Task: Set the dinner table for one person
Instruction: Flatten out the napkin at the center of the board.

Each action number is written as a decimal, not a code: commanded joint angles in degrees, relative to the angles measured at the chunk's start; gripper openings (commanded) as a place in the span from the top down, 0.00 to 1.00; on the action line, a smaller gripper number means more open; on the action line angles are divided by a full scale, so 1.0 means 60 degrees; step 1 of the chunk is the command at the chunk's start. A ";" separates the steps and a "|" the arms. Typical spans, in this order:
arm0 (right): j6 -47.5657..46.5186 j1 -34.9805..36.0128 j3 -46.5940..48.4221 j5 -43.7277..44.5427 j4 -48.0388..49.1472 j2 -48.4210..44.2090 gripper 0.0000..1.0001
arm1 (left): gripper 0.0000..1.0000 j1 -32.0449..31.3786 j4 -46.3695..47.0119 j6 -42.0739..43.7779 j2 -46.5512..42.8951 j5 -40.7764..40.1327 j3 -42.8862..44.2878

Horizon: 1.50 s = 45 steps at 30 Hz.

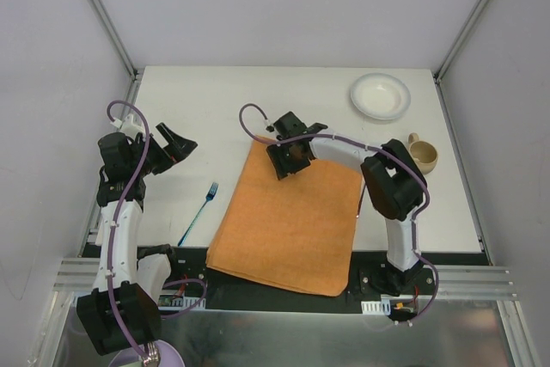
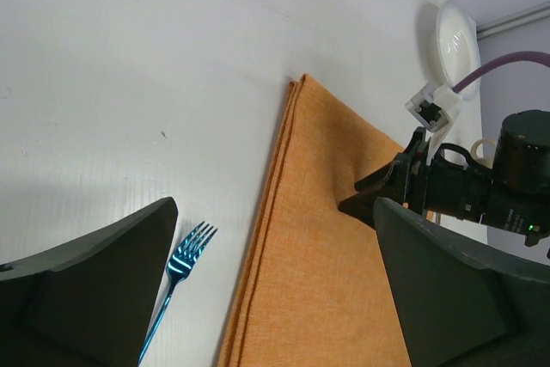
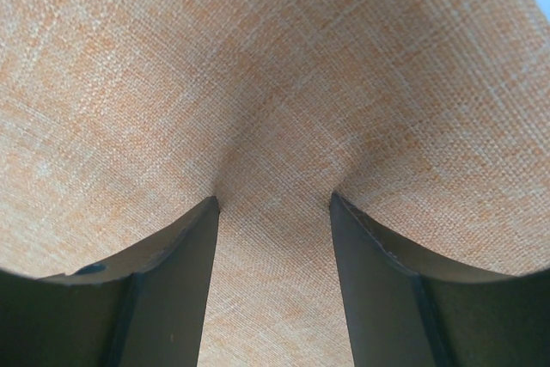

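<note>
Quick look at the cell from my remote seat. The dinner table [image 1: 198, 100] is the white tabletop with metal rails, spread out ahead of both arm bases, and everything sits on it.

An orange placemat [image 1: 292, 229] lies a bit skewed in the middle-right. Its near edge hangs over the table's front onto the black strip. In the left wrist view its left edge shows two layers, so it looks folded double.

A blue fork [image 1: 198, 213] lies on bare table just left of the mat, tines pointing away from the bases, not touching the cloth. A white plate [image 1: 380, 95] is in the far right corner, well apart from the mat. A beige mug [image 1: 422, 154] stands near the right edge, tucked right behind the right arm's elbow, so that arm partly blocks the way to it.

The right gripper [image 1: 288, 161] is down on the mat's far left corner. Its jaws are partly apart, both fingertips [image 3: 206, 212] dent the fabric, and nothing is pinched between them.

The left gripper [image 1: 176, 145] hangs over bare table at the left, jaws spread wide, holding nothing.

Count: one placemat, one fork, one plate, one mug, two grippers.
</note>
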 commanded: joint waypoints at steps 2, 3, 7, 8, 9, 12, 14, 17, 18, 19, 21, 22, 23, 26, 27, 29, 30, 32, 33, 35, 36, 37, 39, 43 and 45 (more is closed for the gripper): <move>-0.0168 0.0204 -0.0643 -0.0325 -0.1703 -0.0740 0.42 | 0.01 -0.0017 0.0413 0.0024 0.0020 0.0124 -0.0045; -0.0138 0.0189 -0.0585 -0.0294 -0.1485 -0.1076 0.42 | 0.01 -0.0032 0.0442 0.0009 0.0034 0.0110 -0.0045; 0.0183 0.0204 0.0160 -0.0002 -0.1000 -0.1504 0.41 | 0.01 -0.0017 0.0457 -0.0020 0.0049 0.0139 -0.0016; 0.0257 0.0204 0.0409 0.0115 -0.0970 -0.1475 0.41 | 0.01 -0.0032 0.0457 -0.0020 0.0035 0.0139 -0.0031; 0.0286 0.0204 0.0658 0.0145 -0.0941 -0.1402 0.41 | 0.01 -0.0032 0.0457 -0.0035 0.0020 0.0139 -0.0031; 0.0389 0.0189 0.1756 0.0379 -0.0999 -0.0992 0.41 | 0.01 -0.0017 0.0471 -0.0049 -0.0024 0.0154 -0.0060; 0.0520 0.0189 0.2504 0.0453 -0.1159 -0.0553 0.41 | 0.01 -0.0017 0.0471 -0.0079 -0.0053 0.0168 -0.0075; 0.0754 0.0204 0.3237 0.0497 -0.1379 -0.0027 0.41 | 0.01 -0.0017 0.0501 -0.0122 -0.0039 0.0241 -0.0119; 0.0799 0.0189 0.3369 0.0497 -0.1423 0.0106 0.41 | 0.01 -0.0017 0.0501 -0.0123 -0.0024 0.0271 -0.0133; 0.1075 0.0189 0.3545 0.0497 -0.1467 0.0267 0.41 | 0.01 -0.0017 0.0501 -0.0123 -0.0038 0.0314 -0.0133; 0.1311 0.0189 0.4116 0.0497 -0.1585 0.0736 0.41 | 0.01 -0.0017 0.0530 -0.0108 -0.0039 0.0329 -0.0133; 0.1559 0.0204 0.4277 0.0482 -0.1556 0.0897 0.41 | 0.01 -0.0017 0.0530 -0.0108 -0.0024 0.0329 -0.0133; 0.1648 0.0204 0.4467 0.0410 -0.1556 0.1101 0.40 | 0.01 -0.0017 0.0545 -0.0123 -0.0024 0.0344 -0.0133; 0.1898 0.0248 0.5404 0.0482 -0.1600 0.1966 0.40 | 0.01 -0.0017 0.0545 -0.0123 -0.0009 0.0373 -0.0090; 0.1927 0.0248 0.5784 0.0482 -0.1629 0.2388 0.40 | 0.01 -0.0017 0.0559 -0.0123 -0.0024 0.0388 -0.0089; 0.1898 0.0306 0.6094 0.0801 -0.1585 0.2699 0.40 | 0.01 -0.0032 0.0545 -0.0123 -0.0068 0.0417 -0.0060; 0.1855 0.0292 0.6168 0.0877 -0.1484 0.2816 0.40 | 0.01 -0.0017 0.0545 -0.0123 -0.0082 0.0432 -0.0060; 0.1680 0.0350 0.6154 0.1140 -0.1307 0.2978 0.40 | 0.01 -0.0032 0.0545 -0.0152 -0.0097 0.0446 -0.0060; 0.1649 0.0336 0.6110 0.1228 -0.1162 0.3022 0.40 | 0.01 -0.0017 0.0530 -0.0152 -0.0112 0.0461 -0.0060; 0.1532 0.0350 0.5964 0.1491 -0.1058 0.3037 0.40 | 0.01 -0.0017 0.0530 -0.0166 -0.0141 0.0461 -0.0089; 0.1474 0.0336 0.5891 0.1566 -0.0971 0.3008 0.40 | 0.01 -0.0032 0.0530 -0.0167 -0.0141 0.0461 -0.0089; 0.1444 0.0350 0.5774 0.1639 -0.0955 0.2993 0.40 | 0.01 -0.0017 0.0545 -0.0167 -0.0156 0.0476 -0.0118; 0.1400 0.0350 0.5642 0.1757 -0.0897 0.2891 0.39 | 0.01 -0.0017 0.0545 -0.0167 -0.0141 0.0476 -0.0133; 0.1371 0.0350 0.5553 0.1830 -0.0925 0.2876 0.39 | 0.01 -0.0032 0.0559 -0.0181 -0.0112 0.0461 -0.0133; 0.1371 0.0350 0.5641 0.1918 -0.1072 0.2993 0.39 | 0.01 -0.0017 0.0545 -0.0167 -0.0112 0.0447 -0.0119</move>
